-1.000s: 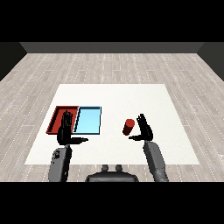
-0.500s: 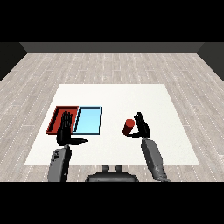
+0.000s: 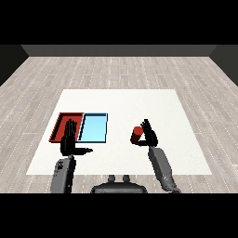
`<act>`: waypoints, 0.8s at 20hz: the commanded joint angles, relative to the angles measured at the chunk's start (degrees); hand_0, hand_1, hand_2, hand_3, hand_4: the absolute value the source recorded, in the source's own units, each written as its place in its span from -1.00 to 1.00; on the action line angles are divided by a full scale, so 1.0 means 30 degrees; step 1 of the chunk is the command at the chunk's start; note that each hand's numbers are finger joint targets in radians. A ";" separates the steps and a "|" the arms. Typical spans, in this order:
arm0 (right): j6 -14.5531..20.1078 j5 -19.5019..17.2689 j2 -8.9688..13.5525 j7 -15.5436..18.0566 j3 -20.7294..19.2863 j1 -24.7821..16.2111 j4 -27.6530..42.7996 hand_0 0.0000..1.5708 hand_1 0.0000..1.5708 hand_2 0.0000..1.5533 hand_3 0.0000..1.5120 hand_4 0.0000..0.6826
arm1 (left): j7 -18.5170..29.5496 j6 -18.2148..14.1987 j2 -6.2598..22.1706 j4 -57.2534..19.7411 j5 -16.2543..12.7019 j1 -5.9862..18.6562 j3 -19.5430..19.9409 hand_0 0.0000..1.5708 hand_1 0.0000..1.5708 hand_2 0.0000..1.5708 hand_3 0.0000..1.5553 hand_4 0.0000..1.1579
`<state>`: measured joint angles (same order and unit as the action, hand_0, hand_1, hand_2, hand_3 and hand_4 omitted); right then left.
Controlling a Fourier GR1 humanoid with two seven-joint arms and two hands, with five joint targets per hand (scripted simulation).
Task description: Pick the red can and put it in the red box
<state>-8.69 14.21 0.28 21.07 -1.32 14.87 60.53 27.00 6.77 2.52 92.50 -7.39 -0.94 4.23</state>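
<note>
- The white table [image 3: 176, 116] carries everything, and the red can serves as the landmark here.
- The red tray [image 3: 60, 124] and the light blue tray [image 3: 95, 128] lie touching side by side, well to the left of the can (the blue one is the nearer).
- The left hand [image 3: 69, 142] sits far left of the can, over the trays' near edge, fingers straight up, thumb out sideways, holding nothing.
- The right hand [image 3: 149, 135] is just right of the can, fingers partly spread and upright; whether they touch it cannot be told.
- The red can [image 3: 136, 135] stands upright on the table, beside those fingers [image 3: 147, 126], outside both trays.
</note>
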 commanded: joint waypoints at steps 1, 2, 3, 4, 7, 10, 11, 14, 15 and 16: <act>-0.0369 -0.0231 0.0235 0.1709 -0.0893 0.1720 -0.3266 -1.00 -1.00 -1.00 -1.00 -1.00 | 0.0126 -0.0470 -0.0418 -0.0262 0.0479 0.0241 -0.0438 -1.00 -1.00 -1.00 -1.00 -1.00; -0.0698 0.0399 0.0910 -0.1126 -0.0374 -0.0460 0.0750 -1.00 -1.00 -1.00 -1.00 -1.00 | -0.0682 0.0106 0.0487 0.0294 -0.0185 0.0337 0.0351 -1.00 -1.00 -1.00 -1.00 -1.00; 0.1464 0.0241 -0.0078 0.0236 0.0657 0.0894 -0.0933 -1.00 -1.00 -1.00 -1.00 -1.00 | 0.0564 0.0279 0.0001 -0.0552 0.0051 -0.0162 -0.0041 -1.00 -1.00 -1.00 -1.00 -1.00; 0.0703 0.0087 -0.0081 -0.0047 0.0475 0.0776 -0.1069 -1.00 -1.00 -1.00 -1.00 -1.00 | -0.0800 -0.0092 0.0198 0.0920 -0.0304 0.0153 0.0205 -1.00 -1.00 -1.00 -1.00 -1.00; 0.0278 -0.0160 -0.0086 0.1299 -0.0315 0.2591 -0.4202 -1.00 -1.00 -1.00 -1.00 -1.00 | -0.0773 -0.0203 0.0080 0.0573 -0.0044 0.0171 0.0018 -1.00 -1.00 -1.00 -1.00 -1.00; 0.0158 -0.0288 -0.0076 0.1824 -0.0031 0.1498 -0.3250 -1.00 -1.00 -1.00 -1.00 -1.00 | -0.0815 -0.0838 -0.0346 0.0608 0.0550 0.0325 -0.0501 -1.00 -1.00 -1.00 -1.00 -1.00; 0.2681 0.1402 -0.0091 0.1179 0.2630 0.2473 -0.3186 -1.00 -1.00 -1.00 -1.00 -1.00 | -0.0278 -0.0433 0.0088 -0.0231 0.0167 0.0795 0.0205 -1.00 -1.00 -1.00 -1.00 -1.00; 0.0338 0.0974 -0.0082 0.2647 0.0712 0.2145 -0.4943 -1.00 -1.00 -1.00 -1.00 -1.00 | 0.0738 0.0158 0.0265 -0.2080 -0.0180 0.1725 0.0583 -1.00 -1.00 -1.00 -1.00 -1.00; 0.1477 0.1259 -0.0084 0.0255 0.0650 0.3132 -0.3454 -1.00 -1.00 -1.00 -1.00 -1.00 | 0.0960 -0.0700 -0.0602 -0.1128 0.0649 0.0574 -0.0333 -1.00 -1.00 -1.00 -1.00 -1.00; 0.0894 0.0563 -0.0086 0.1713 0.0805 0.2126 -0.3834 -1.00 -1.00 -1.00 -1.00 -1.00 | -0.0379 0.0412 0.0702 -0.0611 -0.0746 0.0857 0.0886 -1.00 -1.00 -1.00 -1.00 -1.00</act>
<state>-5.72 16.61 0.40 24.46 1.21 21.19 50.69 27.07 6.29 2.64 90.86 -7.40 1.02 4.70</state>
